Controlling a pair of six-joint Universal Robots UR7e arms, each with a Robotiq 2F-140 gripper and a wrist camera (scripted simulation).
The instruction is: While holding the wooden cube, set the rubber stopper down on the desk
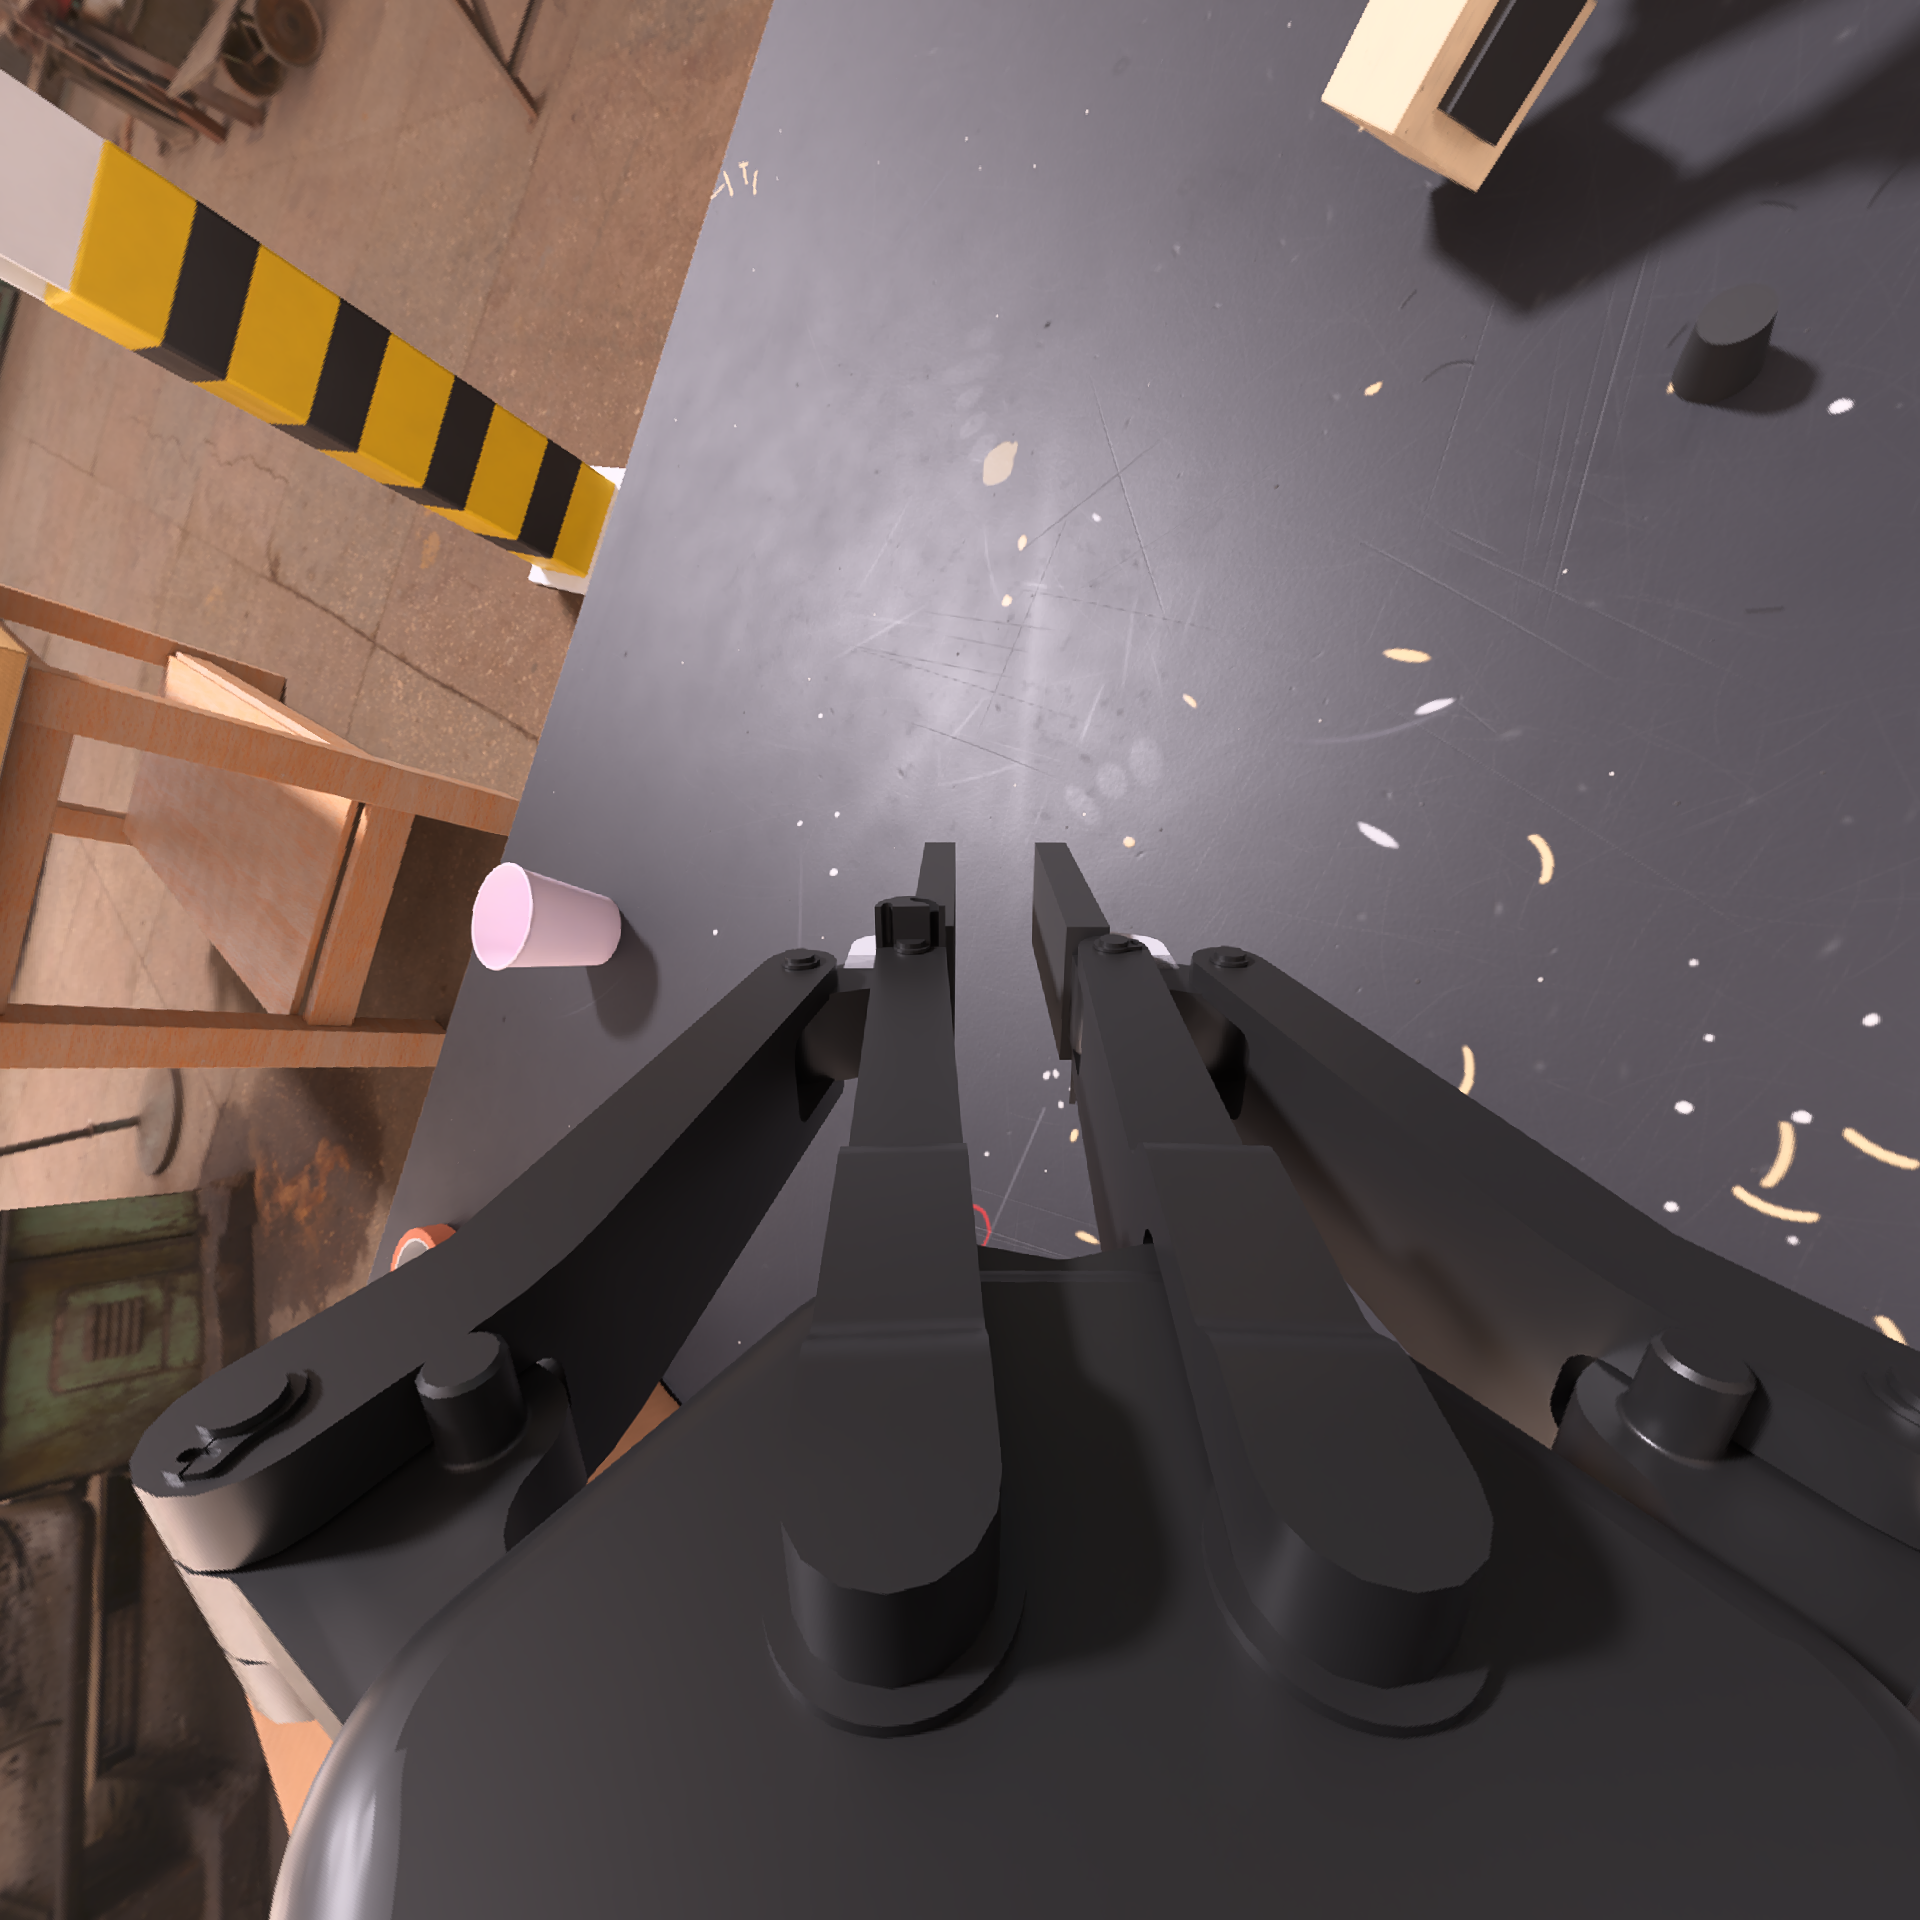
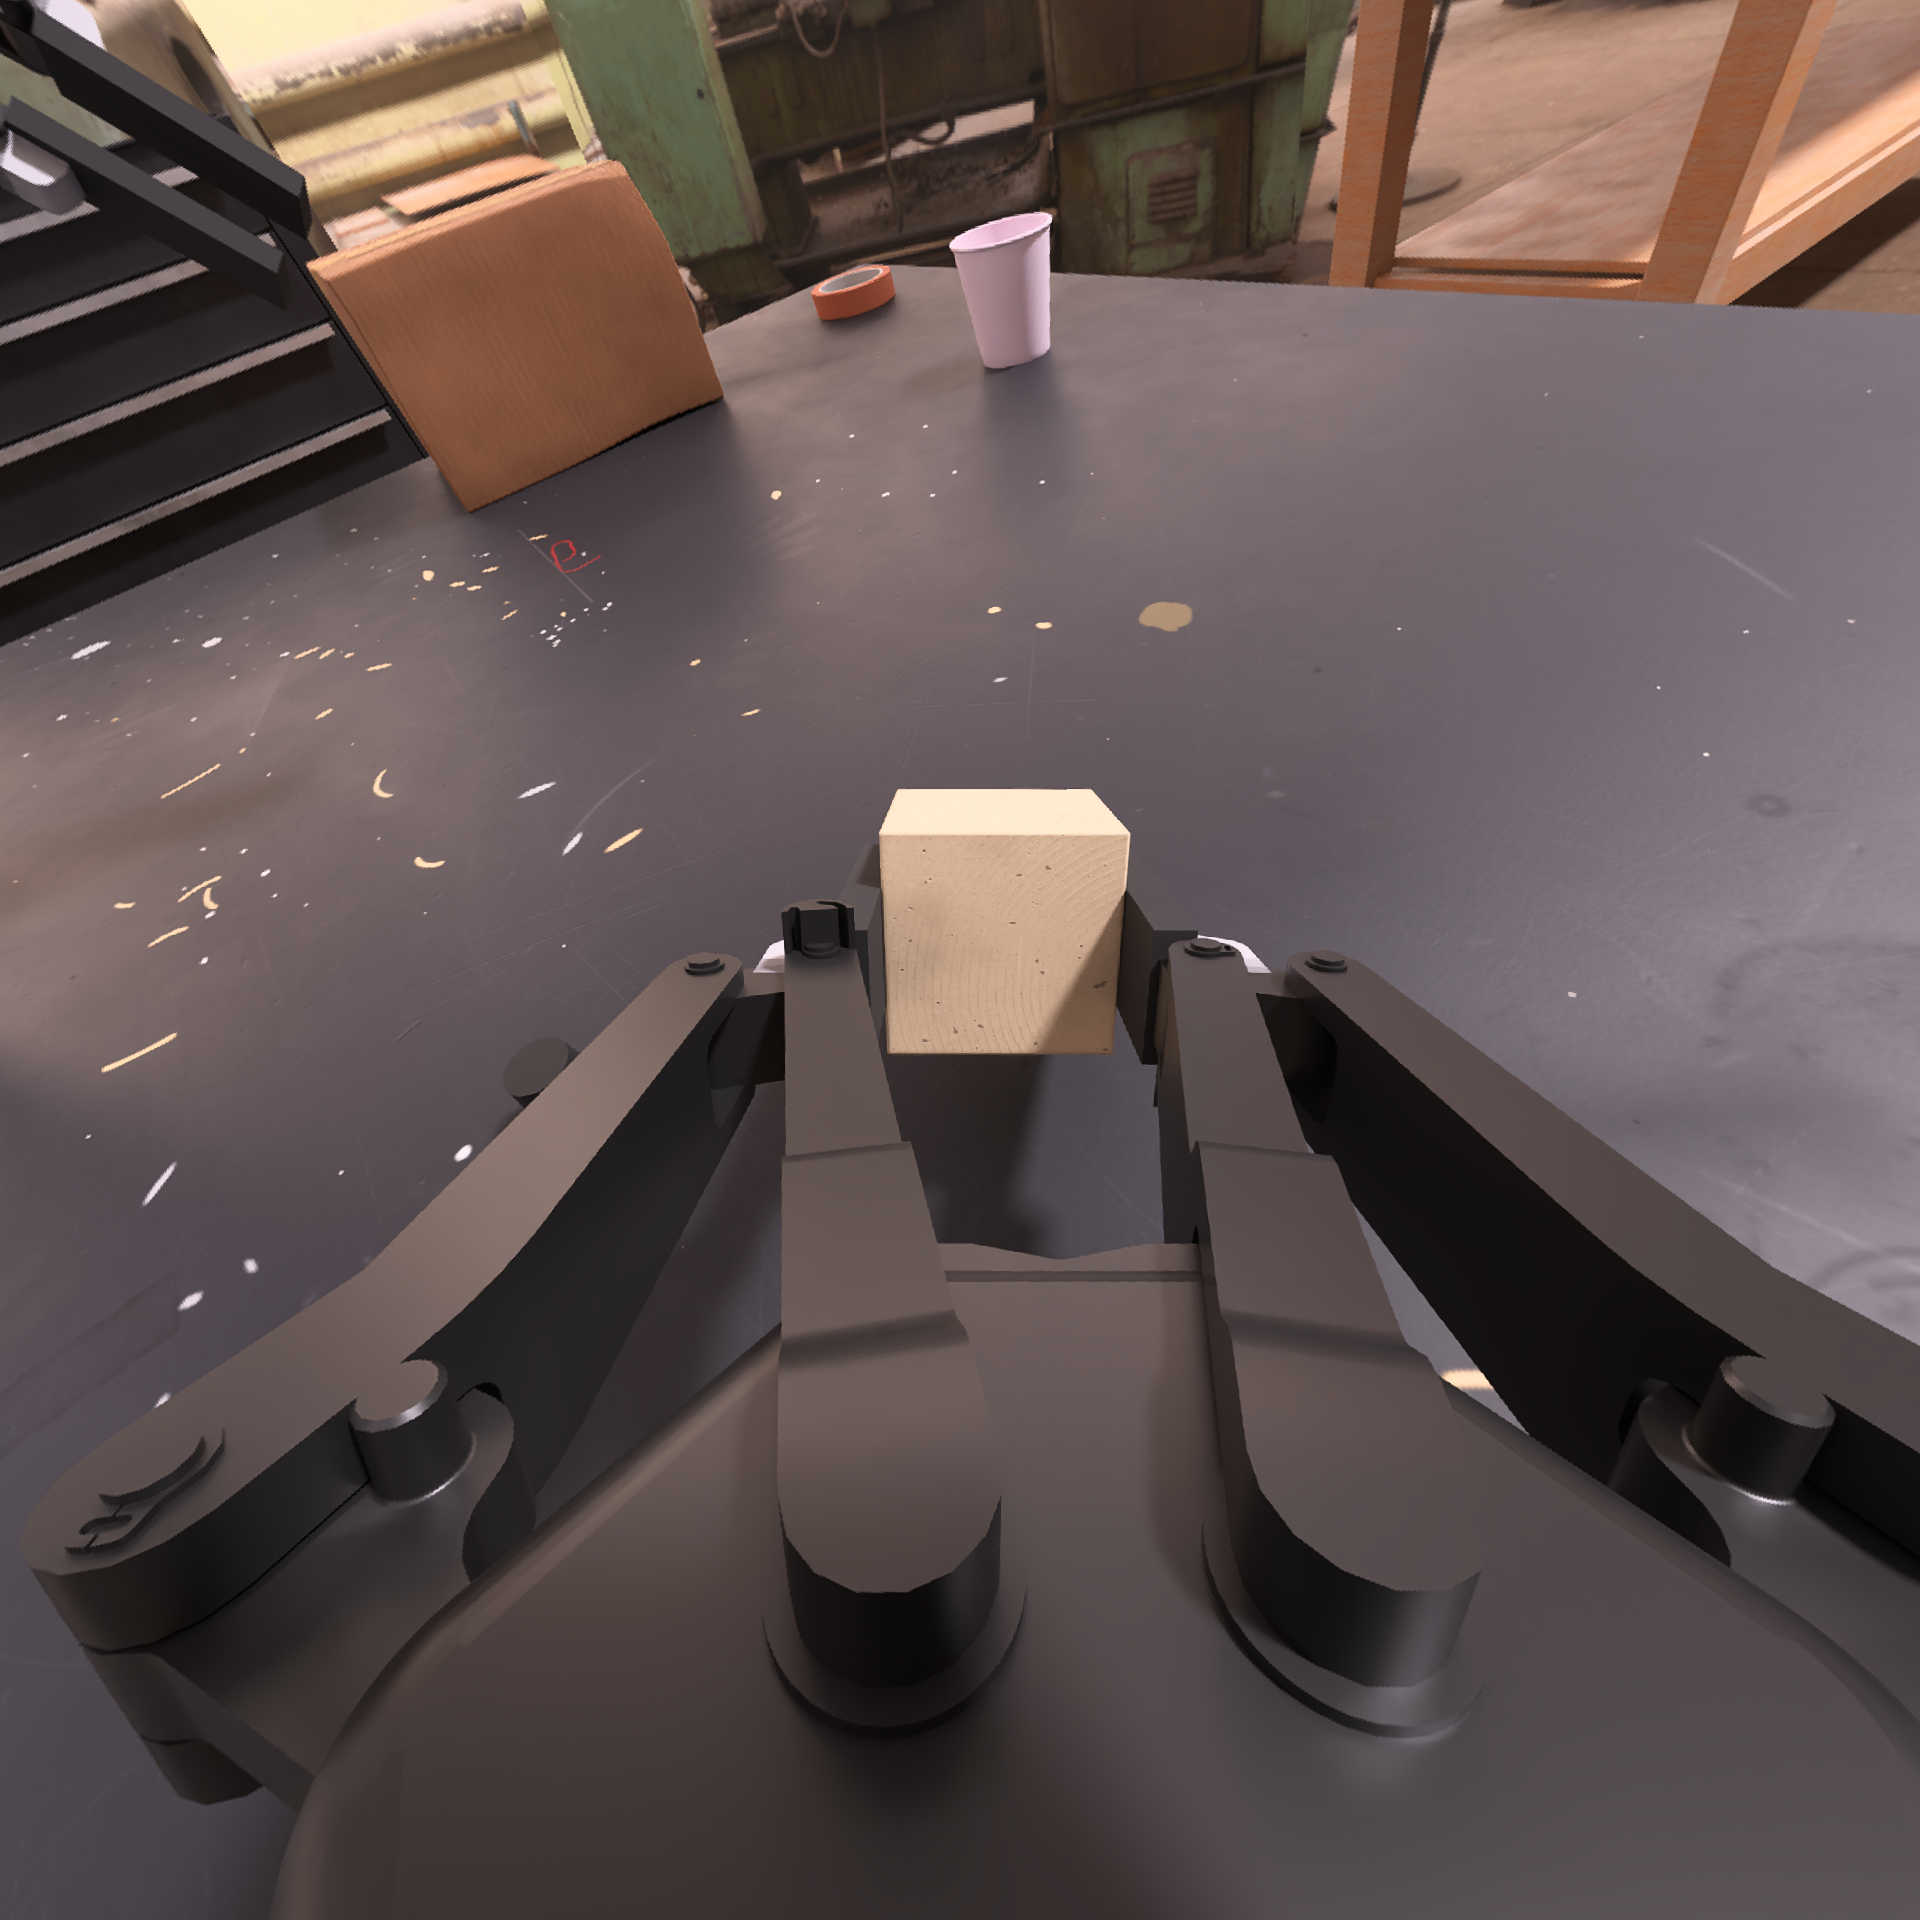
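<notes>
**Stopper sitting on the table, cube riding in the right gripper**

The rubber stopper (image 1: 1723,356) is standing upright on the table (image 1: 1195,582), a short, dark, matte plug with a flat round top, sitting well ahead and to the right of the left gripper (image 1: 994,868). That gripper's jaws are standing a narrow gap apart and pinching nothing; bare table is showing between them, well apart from the stopper.

The wooden cube (image 2: 1003,920) is a pale block with sharp edges and curved grain rings on its near face. The right gripper (image 2: 1003,935) is pinching it from both sides, jaws pressed flat against its left and right faces, and the cube is hanging above the table with its shadow falling beneath. From the left wrist view the same cube (image 1: 1423,78) is showing at the top right, a dark finger (image 1: 1507,62) lying against its side, with a heavy shadow below it near the stopper.

The table is a dark grey slab, scuffed with fine scratches and flecked with cream and white paint marks. Toward its far edge a pale pink paper cup (image 2: 1004,289) is standing upright, with an orange roll of tape (image 2: 853,292) lying flat just beside it. A brown cardboard box (image 2: 520,332) is sitting near the table's corner. Off the table, a yellow-and-black striped post (image 1: 343,364) and a wooden frame (image 1: 208,831) are standing on the concrete floor (image 1: 436,187).
</notes>
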